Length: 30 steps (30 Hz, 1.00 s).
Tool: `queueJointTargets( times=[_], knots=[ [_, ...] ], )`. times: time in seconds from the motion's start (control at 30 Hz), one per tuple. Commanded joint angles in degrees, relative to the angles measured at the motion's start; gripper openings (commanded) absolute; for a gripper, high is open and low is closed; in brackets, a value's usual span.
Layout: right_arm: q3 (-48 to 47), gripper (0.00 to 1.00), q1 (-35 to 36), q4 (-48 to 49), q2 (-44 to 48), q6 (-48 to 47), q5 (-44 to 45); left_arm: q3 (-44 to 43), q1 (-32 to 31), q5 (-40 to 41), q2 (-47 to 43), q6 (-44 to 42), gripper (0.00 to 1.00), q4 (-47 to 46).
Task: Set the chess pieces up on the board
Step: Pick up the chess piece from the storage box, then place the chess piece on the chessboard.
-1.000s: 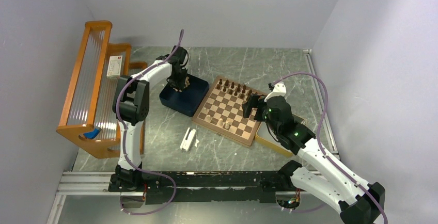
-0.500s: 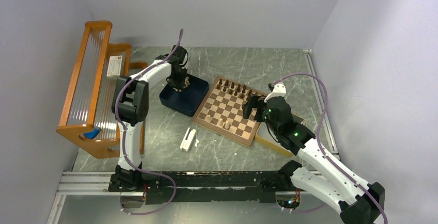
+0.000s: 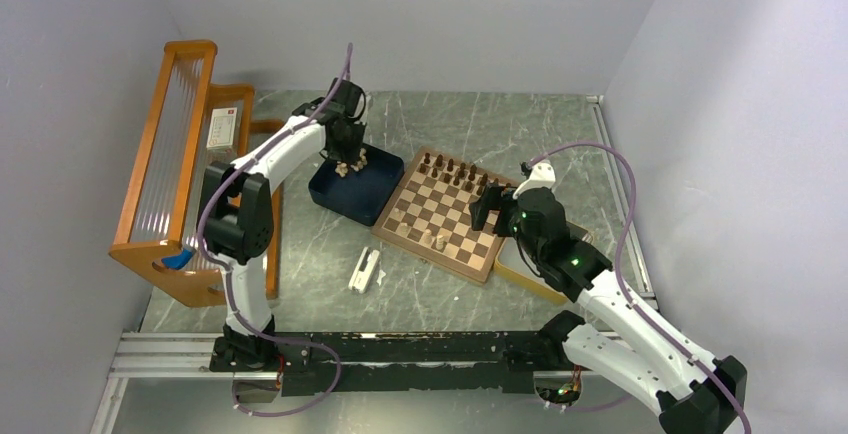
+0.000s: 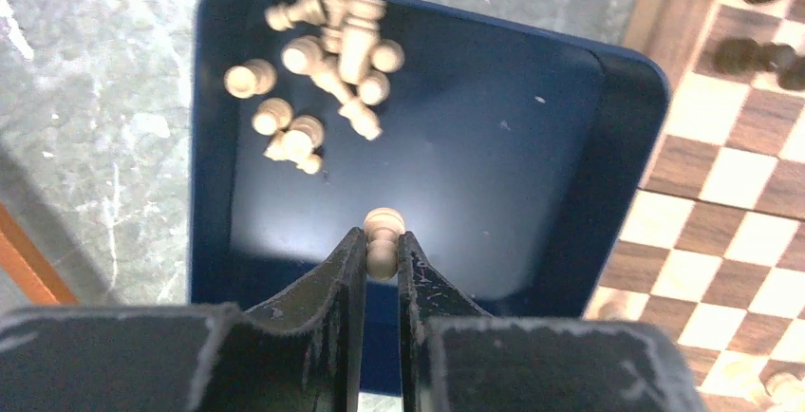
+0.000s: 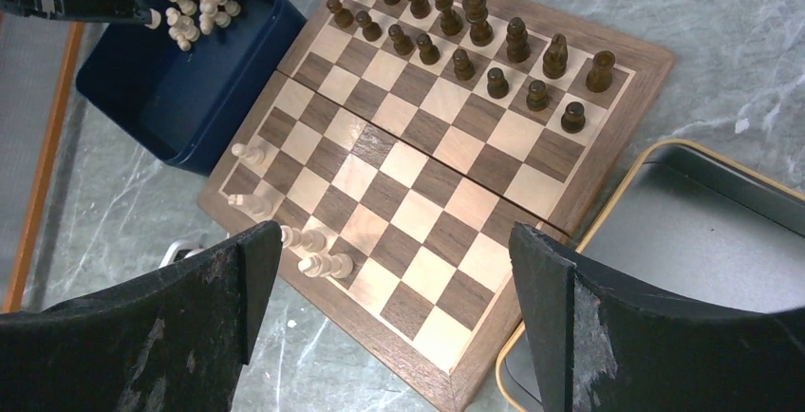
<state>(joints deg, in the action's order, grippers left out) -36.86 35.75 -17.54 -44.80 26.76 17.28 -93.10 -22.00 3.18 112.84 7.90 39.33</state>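
My left gripper (image 4: 383, 246) is shut on a pale tan pawn (image 4: 383, 230) and holds it above the dark blue tray (image 4: 494, 156). Several more pale chess pieces (image 4: 323, 61) lie heaped in that tray's far corner. The board (image 3: 445, 212) lies right of the tray. Dark brown pieces (image 5: 456, 32) fill its two far rows. Several pale pieces (image 5: 304, 241) stand or lie along its near left edge. My right gripper (image 5: 394, 279) hangs open over the board's right side with nothing between its fingers.
An orange wooden rack (image 3: 165, 154) stands along the left wall. A small white object (image 3: 364, 270) lies on the marble table in front of the board. A yellow-rimmed tray (image 5: 702, 241) sits at the board's right, under my right arm.
My left gripper has risen out of the blue tray with the pale pawn between its fingers, and its arm has straightened upward. The right arm has not moved.
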Motion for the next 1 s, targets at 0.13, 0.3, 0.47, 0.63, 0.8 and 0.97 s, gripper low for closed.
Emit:
queueJointTargets(
  times=[0.13, 0.3, 0.47, 0.63, 0.8, 0.97],
  knots=[
    [-1.81, 0.95, 0.2, -2.16, 0.69, -0.77, 0.73, 3.59, -6.78, -0.86, -6.3, 0.65, 0.17, -0.86],
    [-2.36, 0.95, 0.25, -3.72, 1.51, -0.72, 1.68, 6.28, -11.81, -1.02, -8.76, 2.37, 0.17, -2.48],
    [-1.91, 0.95, 0.22, -4.06, 2.56, -0.67, 2.13, 7.99, -17.46, -0.09, -9.59, 4.04, 0.17, -3.79],
    [-2.07, 0.95, 0.21, -4.64, 2.44, -0.31, 2.32, 8.1, -22.38, 1.72, -8.62, 5.12, 0.17, -4.25],
    [-1.86, 0.95, 0.26, -4.17, 2.48, -0.31, 2.01, 8.77, -25.22, 2.92, -7.28, 6.34, 0.17, -5.15],
    [-1.82, 0.95, 0.23, -3.87, 1.89, -0.41, 2.23, 8.74, -26.83, 4.98, -5.77, 6.79, 0.17, -4.8]
  ],
)
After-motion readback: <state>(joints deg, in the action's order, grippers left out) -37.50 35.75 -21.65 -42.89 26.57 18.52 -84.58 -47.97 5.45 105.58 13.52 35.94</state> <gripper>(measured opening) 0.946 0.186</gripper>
